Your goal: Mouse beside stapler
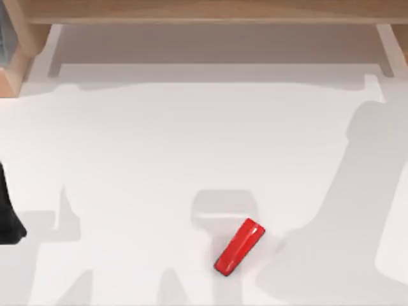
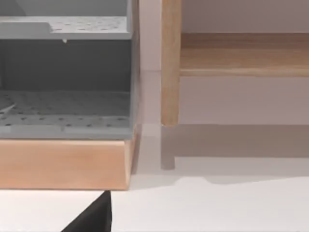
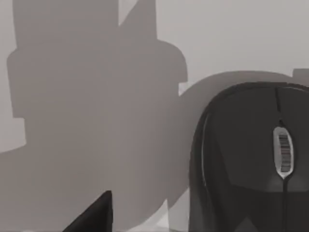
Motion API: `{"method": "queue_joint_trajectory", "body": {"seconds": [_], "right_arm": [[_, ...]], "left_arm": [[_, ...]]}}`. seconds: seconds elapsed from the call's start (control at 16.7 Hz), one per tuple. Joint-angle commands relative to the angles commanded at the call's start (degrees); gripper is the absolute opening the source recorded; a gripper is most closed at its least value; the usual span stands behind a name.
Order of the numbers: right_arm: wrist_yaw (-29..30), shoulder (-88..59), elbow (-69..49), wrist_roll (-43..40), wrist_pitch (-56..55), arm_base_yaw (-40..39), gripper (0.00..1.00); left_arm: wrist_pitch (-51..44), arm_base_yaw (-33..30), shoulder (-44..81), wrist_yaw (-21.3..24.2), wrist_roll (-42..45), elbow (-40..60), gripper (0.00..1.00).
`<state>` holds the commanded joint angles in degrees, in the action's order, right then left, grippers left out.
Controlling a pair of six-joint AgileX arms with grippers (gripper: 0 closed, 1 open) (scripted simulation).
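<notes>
The red stapler (image 1: 240,247) lies slantwise on the white table near the front edge, a little right of centre. The dark grey mouse (image 3: 251,164) looms close in the right wrist view, its scroll wheel facing the camera, over the white table and a broad shadow. A black part of my right gripper (image 3: 96,215) juts in beside the mouse, a gap away from it. My left gripper (image 2: 94,218) sits at the table's far left, and its arm (image 1: 7,217) appears as a dark shape at the top view's left edge.
A wooden shelf (image 1: 204,11) runs along the back of the table. At the back left a wooden base (image 2: 65,162) carries a grey perforated drawer unit (image 2: 65,82), with a wooden post (image 2: 170,63) next to it. Arm shadows fall across the table.
</notes>
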<state>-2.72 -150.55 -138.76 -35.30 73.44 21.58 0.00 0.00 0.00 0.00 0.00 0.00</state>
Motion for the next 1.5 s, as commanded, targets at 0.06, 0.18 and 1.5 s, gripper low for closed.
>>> {"method": "queue_joint_trajectory", "body": {"seconds": [0.06, 0.18, 1.5], "right_arm": [[0.00, 0.00, 0.00, 0.00, 0.00, 0.00, 0.85], [0.00, 0.00, 0.00, 0.00, 0.00, 0.00, 0.70], [0.18, 2.72, -0.10, 0.86, 0.79, 0.26, 0.00]], "left_arm": [[0.00, 0.00, 0.00, 0.00, 0.00, 0.00, 1.00], [0.00, 0.00, 0.00, 0.00, 0.00, 0.00, 1.00], [0.00, 0.00, 0.00, 0.00, 0.00, 0.00, 1.00]]}}
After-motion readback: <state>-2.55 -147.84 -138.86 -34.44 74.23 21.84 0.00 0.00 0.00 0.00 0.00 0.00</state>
